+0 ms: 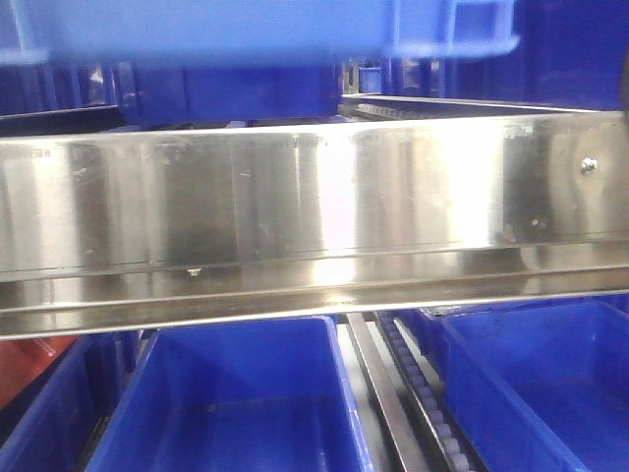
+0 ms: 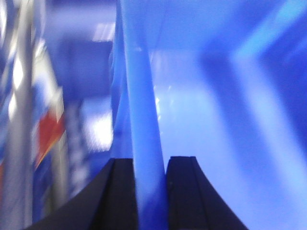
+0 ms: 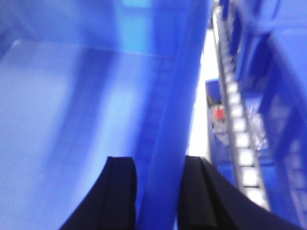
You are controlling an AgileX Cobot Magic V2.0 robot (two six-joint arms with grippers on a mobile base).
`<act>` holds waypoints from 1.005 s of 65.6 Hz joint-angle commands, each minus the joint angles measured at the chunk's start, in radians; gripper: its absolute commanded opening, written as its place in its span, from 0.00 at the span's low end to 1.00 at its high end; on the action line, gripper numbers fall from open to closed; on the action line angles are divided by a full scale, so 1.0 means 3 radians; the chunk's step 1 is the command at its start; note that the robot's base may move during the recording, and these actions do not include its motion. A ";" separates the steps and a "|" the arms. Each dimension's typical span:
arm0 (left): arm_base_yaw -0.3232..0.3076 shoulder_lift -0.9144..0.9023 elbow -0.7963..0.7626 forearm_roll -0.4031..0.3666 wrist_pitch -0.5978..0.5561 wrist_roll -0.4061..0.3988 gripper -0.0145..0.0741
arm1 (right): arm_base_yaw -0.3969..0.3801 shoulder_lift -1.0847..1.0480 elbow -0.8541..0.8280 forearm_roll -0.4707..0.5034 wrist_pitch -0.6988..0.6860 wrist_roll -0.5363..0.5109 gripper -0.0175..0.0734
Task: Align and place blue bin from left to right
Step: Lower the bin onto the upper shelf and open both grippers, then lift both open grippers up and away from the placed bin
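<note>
Between the fingers of each claw runs a rim wall of the blue bin (image 1: 246,34), and that is the relation the coming move turns on. On the left wrist view the left claw (image 2: 151,191) is clenched on the bin's left wall, which runs from 6 o'clock up toward 12 o'clock, with the bin's pale interior spreading off to 3 o'clock. On the right wrist view the right claw (image 3: 158,191) is clenched on the opposite wall, the interior lying toward 9 o'clock and a roller track (image 3: 240,139) with darker blue bins (image 3: 283,96) toward 3 o'clock. So the bin hangs between the two arms, its long axis apparently crosswise to them, neither arm nearer than the other.

On the front view the bin's underside and ribbed rim fill the 12 o'clock edge, above a steel shelf rail (image 1: 314,197); whether it touches anything there I cannot tell. Below the rail, two darker bins sit at 6 and 4 o'clock. Both wrist views are blurred. Judging by this, shifting it sideways needs both arms travelling together.
</note>
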 commanded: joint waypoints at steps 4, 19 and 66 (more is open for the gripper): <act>0.0014 0.0060 -0.0053 0.0224 -0.0129 -0.0030 0.04 | -0.0026 0.0103 -0.0046 -0.0084 -0.0418 -0.0098 0.02; 0.0014 0.0245 -0.0053 0.0222 -0.0039 -0.0030 0.04 | -0.0034 0.0342 -0.0046 -0.0084 -0.0443 -0.0098 0.03; 0.0014 0.0136 -0.0053 0.0490 0.0211 -0.0030 0.81 | -0.0034 0.0099 -0.0046 -0.0177 -0.0259 -0.0098 0.74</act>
